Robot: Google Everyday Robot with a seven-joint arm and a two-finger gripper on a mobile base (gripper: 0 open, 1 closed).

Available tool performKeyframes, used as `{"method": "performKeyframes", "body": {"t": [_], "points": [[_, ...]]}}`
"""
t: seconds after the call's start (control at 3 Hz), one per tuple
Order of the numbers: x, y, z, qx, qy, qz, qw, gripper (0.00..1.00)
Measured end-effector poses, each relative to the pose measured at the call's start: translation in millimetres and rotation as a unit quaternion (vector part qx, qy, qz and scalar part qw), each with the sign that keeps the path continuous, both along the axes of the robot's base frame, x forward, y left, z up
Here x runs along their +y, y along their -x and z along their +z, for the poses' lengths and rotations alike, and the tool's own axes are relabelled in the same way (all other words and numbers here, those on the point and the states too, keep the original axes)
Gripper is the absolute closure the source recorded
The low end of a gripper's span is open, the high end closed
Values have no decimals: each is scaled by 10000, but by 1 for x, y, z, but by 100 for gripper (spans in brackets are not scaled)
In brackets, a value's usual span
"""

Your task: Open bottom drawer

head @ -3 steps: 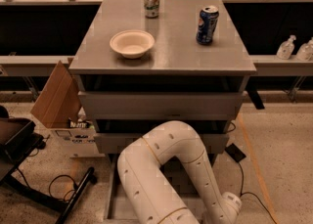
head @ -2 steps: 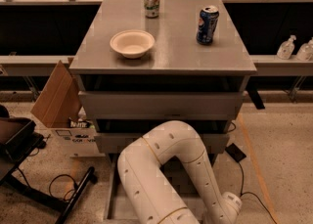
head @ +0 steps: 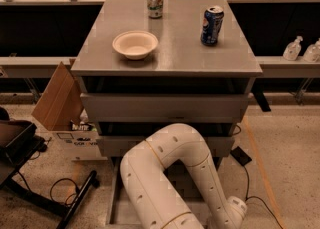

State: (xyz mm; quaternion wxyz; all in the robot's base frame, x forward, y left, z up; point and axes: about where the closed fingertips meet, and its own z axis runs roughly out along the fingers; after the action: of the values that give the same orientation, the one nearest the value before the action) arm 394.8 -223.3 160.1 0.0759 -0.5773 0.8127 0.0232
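Observation:
The grey cabinet (head: 165, 48) has three drawers. The top front (head: 165, 108) and the middle front (head: 112, 145) are in plain view. Below them a low grey tray-like frame (head: 113, 198) sticks out toward me at floor level. It looks like the bottom drawer; my arm covers most of it and its front panel does not show. My white arm (head: 165, 173) loops in front of the lower cabinet and bends down to a joint (head: 235, 209) at the lower right. My gripper is hidden beyond that joint.
On the cabinet top stand a cream bowl (head: 135, 44), a green-white can (head: 155, 0) and a blue can (head: 212, 25). A cardboard box (head: 60, 103) leans at the cabinet's left. A black stand (head: 30, 173) and cables lie on the floor at left. Bottles (head: 292, 49) stand at right.

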Motion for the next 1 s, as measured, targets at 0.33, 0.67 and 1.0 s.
{"method": "performKeyframes", "body": {"t": [0.33,0.67,1.0], "points": [[0,0,0,0,0,0,10000,57],[0,0,0,0,0,0,10000,36],[0,0,0,0,0,0,10000,13]]}}
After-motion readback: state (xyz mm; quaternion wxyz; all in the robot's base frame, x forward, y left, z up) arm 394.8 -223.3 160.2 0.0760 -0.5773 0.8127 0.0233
